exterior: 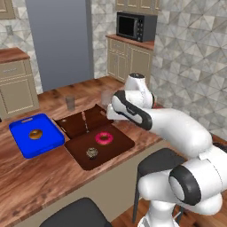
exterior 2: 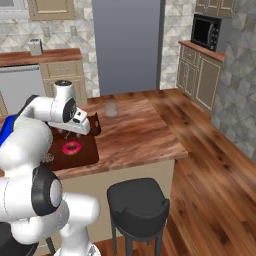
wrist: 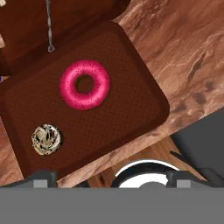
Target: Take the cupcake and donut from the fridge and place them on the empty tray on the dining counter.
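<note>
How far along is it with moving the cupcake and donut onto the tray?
It looks finished. The donut and cupcake both lie on the brown tray on the counter, apart from each other. The gripper is open above the tray with nothing in it. Nothing seems left to carry.

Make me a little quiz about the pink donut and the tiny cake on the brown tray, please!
1. True or false: the donut lies on the tray.
2. Which sits nearer the blue tray in the left base view: A) the donut, B) the cupcake?
3. Fill in: the blue tray holds a plain brown ____.

Key: 1 true. 2 B. 3 ring pastry.
</note>
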